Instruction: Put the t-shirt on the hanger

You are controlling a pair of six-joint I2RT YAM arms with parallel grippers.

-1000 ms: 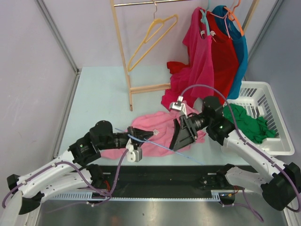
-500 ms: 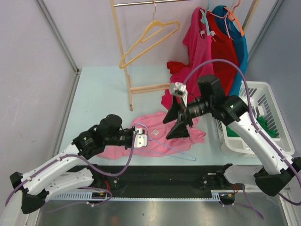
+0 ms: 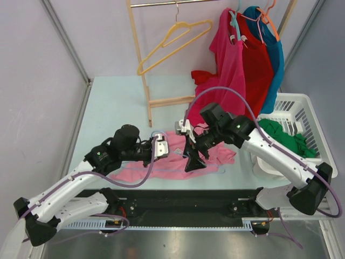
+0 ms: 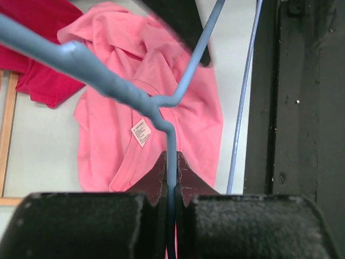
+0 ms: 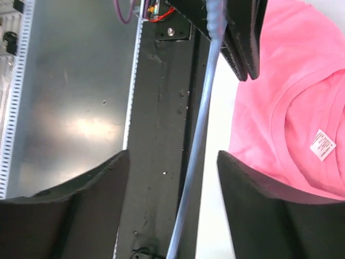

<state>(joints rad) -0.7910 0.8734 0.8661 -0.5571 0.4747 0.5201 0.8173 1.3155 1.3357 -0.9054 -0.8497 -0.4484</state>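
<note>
Left wrist view: the left gripper (image 4: 171,168) has its jaws pinched narrow on one sloping arm of the hanger (image 4: 168,141), beside its neck. The hanger is a thin, smooth, pale blue rod that forks towards 12 o'clock. Beneath it lies the t-shirt (image 4: 116,145), soft, rumpled pink cotton with its white tag (image 4: 141,132) showing. A red shirt (image 4: 32,81) sits at 10 o'clock.

Right wrist view: the right gripper (image 5: 172,162) has its jaws spread wide, straddling the hanger's other sloping arm without touching it. The t-shirt's collar band lies at 3 o'clock.

Top view: both grippers meet over the t-shirt at table centre.

The step looks like passing the hanger from the left gripper to the right. The right gripper should close on the hanger's arm and hold it. The slick rod should stay between the jaws if the left gripper holds it steady.
</note>
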